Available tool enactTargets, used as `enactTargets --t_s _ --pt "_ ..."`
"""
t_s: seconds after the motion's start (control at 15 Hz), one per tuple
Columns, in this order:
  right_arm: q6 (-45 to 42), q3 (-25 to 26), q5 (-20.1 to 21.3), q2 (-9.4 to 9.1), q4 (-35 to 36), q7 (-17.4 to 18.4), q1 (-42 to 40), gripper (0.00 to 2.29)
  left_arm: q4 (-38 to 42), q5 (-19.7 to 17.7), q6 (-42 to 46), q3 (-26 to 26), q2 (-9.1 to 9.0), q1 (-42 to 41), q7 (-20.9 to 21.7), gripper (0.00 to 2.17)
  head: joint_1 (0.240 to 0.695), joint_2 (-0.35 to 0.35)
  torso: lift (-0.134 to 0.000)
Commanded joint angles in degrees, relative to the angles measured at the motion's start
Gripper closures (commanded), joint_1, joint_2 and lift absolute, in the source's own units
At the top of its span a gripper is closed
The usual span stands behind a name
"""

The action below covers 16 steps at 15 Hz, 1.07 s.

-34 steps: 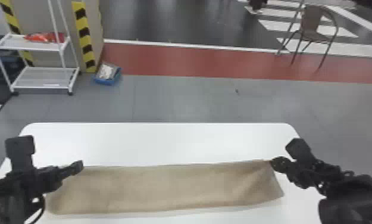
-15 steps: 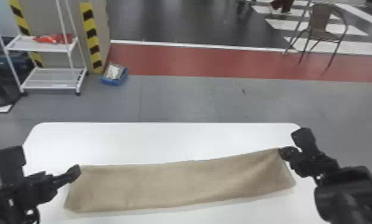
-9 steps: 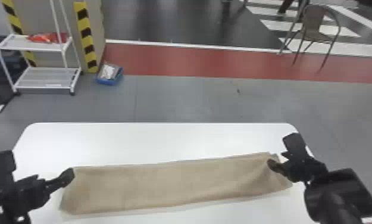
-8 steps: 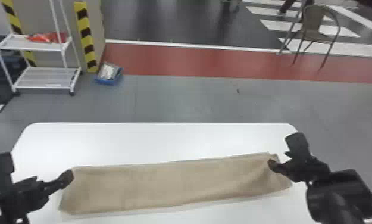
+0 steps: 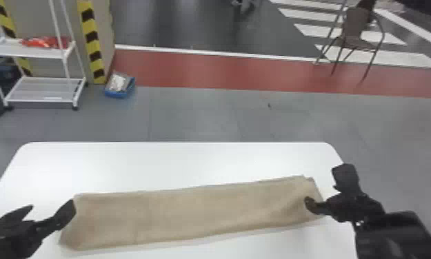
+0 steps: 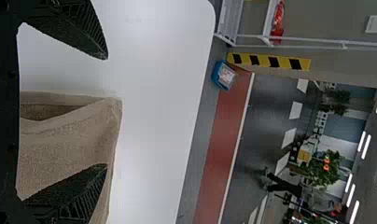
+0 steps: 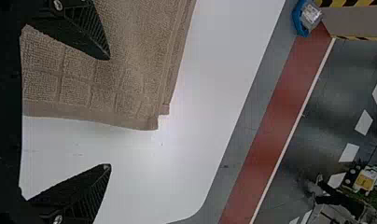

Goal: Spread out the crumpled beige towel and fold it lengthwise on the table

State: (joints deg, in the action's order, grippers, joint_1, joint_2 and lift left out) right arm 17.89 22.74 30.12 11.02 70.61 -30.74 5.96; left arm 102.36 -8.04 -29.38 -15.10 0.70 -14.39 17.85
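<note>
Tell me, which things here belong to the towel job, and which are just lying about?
Part of the job:
beige towel
white table
left gripper
right gripper

Just lying about:
white rack
red item on its top shelf
blue box on the floor
chair

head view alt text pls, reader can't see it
A beige towel lies in a long, narrow strip across a white table, with the robot's open left gripper at its left end and open right gripper at its right. Behind are a white shelf cart and a chair.
</note>
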Motion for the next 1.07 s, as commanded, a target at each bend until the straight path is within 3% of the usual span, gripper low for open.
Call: enactTargets --t_s 0.0,0.33,0.47,0.6,0.87,1.0 --pt "2.6 -0.4 -0.7 -0.56 3.4 0.0 -1.7 0.06 0.6 0.0 3.9 0.6 0.00 -2.2 2.5 0.06 0.695 -0.197 0.000" --pt "2.5 -0.2 -1.2 -0.64 4.4 -0.1 -2.6 0.06 0.8 0.7 3.9 2.8 0.00 -6.1 3.6 0.07 0.695 -0.230 0.000" --pt "2.6 -0.6 -2.0 -0.64 4.4 -0.2 -2.6 0.06 -0.7 2.9 4.5 2.2 0.27 -5.5 3.8 0.08 0.695 -0.245 0.000" --pt "2.5 -0.6 -2.0 -0.64 4.4 -0.4 -2.6 0.06 -4.2 3.1 5.7 0.2 1.85 -3.7 7.2 0.08 0.695 -0.237 0.000" --pt "2.5 0.1 -2.3 -0.64 4.4 -0.5 -2.6 0.06 -8.1 1.8 8.0 -2.9 2.11 -2.4 17.7 0.15 0.695 -0.209 0.000" --pt "2.5 0.1 -2.3 -0.64 4.1 -0.5 -2.6 0.06 -5.3 -0.3 9.9 -1.9 1.93 -5.7 18.5 0.16 0.695 -0.218 0.000"
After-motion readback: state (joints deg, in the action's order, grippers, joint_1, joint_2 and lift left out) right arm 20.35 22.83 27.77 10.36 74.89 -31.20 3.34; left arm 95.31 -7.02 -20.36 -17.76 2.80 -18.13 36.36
